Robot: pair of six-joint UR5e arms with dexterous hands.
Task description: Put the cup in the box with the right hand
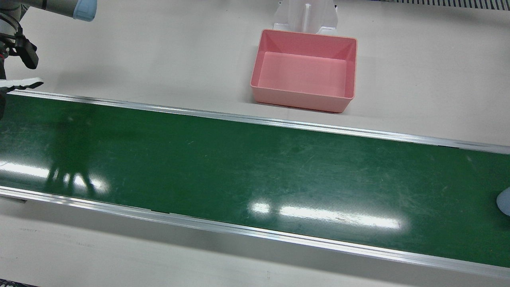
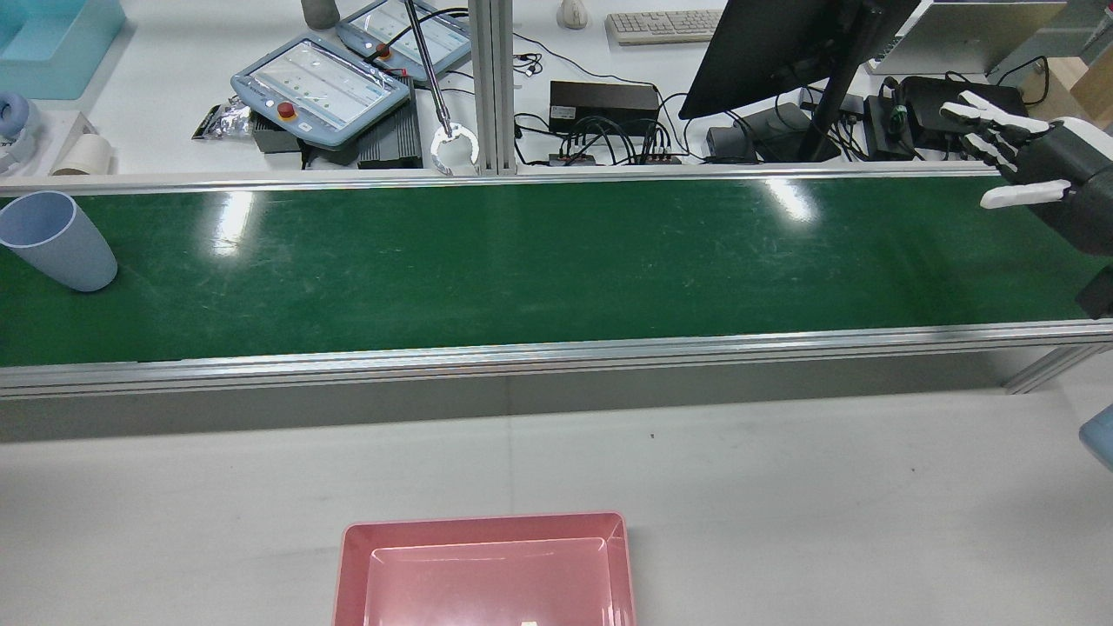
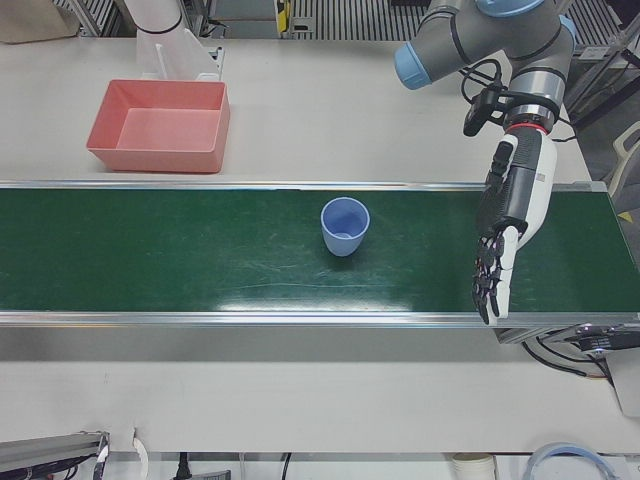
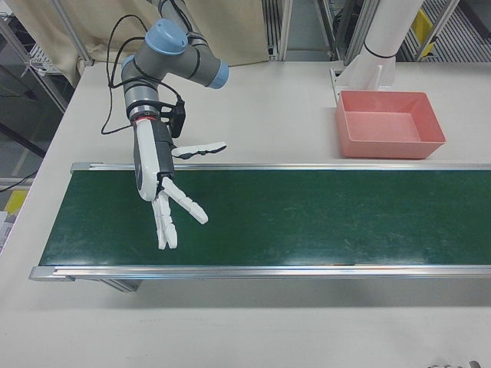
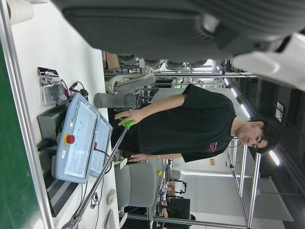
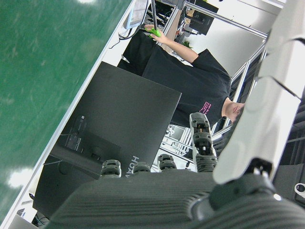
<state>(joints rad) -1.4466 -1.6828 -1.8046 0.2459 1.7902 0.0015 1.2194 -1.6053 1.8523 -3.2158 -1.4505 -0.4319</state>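
A light blue cup (image 2: 56, 239) stands upright on the green belt (image 2: 522, 261) at its far left end in the rear view. It also shows mid-belt in the left-front view (image 3: 345, 226) and as a sliver at the front view's right edge (image 1: 504, 201). The pink box (image 1: 306, 35) sits empty on the table beside the belt, also in the rear view (image 2: 487, 522). My right hand (image 2: 1039, 161) is open, fingers spread, above the belt's opposite end (image 4: 165, 188), far from the cup. My left hand (image 3: 510, 215) hangs open over the belt end near the cup, apart from it.
Aluminium rails edge the belt (image 1: 255, 119). A white arm pedestal (image 1: 305, 16) stands right behind the box. Past the belt is a desk with teach pendants (image 2: 317, 87), a monitor (image 2: 783, 43) and cables. A person holding a grabber stick shows in the left hand view (image 5: 190, 124).
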